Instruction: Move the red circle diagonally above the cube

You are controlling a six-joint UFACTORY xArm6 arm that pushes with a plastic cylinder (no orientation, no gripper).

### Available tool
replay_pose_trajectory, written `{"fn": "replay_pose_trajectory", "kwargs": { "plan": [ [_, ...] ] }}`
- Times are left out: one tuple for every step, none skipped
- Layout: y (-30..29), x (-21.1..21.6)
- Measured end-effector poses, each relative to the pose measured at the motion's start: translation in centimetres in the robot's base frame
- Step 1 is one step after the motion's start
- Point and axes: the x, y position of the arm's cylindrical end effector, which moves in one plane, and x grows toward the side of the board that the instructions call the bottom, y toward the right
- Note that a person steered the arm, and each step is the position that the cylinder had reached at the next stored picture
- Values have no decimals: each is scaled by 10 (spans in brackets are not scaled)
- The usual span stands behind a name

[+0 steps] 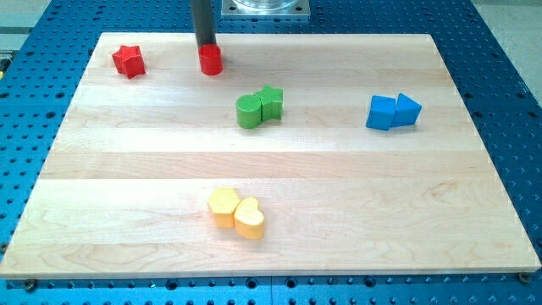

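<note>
Board: a pale wooden board (pixel 279 182) lies on a blue perforated table (pixel 508 85).

Other items on the board:
- Red star (pixel 129 61), near the view's top left corner, well apart from the rest and to the view's left of the red circle.
- Green circle (pixel 249 112) and green star (pixel 271 102), touching each other, a little above the board's middle; the star sits to the view's upper right of the circle.
- Blue cube (pixel 382 112) and blue triangle (pixel 407 110), touching side by side at the view's right.
- Yellow hexagon (pixel 223 207) and yellow heart (pixel 250 219), touching, near the view's bottom centre.

Between the red circle and the blue cube lies the green pair, slightly below a straight line from one to the other.

Task item: red circle (pixel 211 60), a small squat cylinder, bright red, upright, close to the board's top edge and well apart from the blue cube.

Arm: a dark rod comes down from the view's top; my tip (pixel 206 47) rests against the top rear of the red circle. There are no jaws on this rod, so no grip state applies.
</note>
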Motion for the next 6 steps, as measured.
{"fn": "replay_pose_trajectory", "kwargs": {
  "plan": [
    [-38,1],
    [-35,32],
    [28,43],
    [95,40],
    [115,28],
    [95,7]
  ]
}}
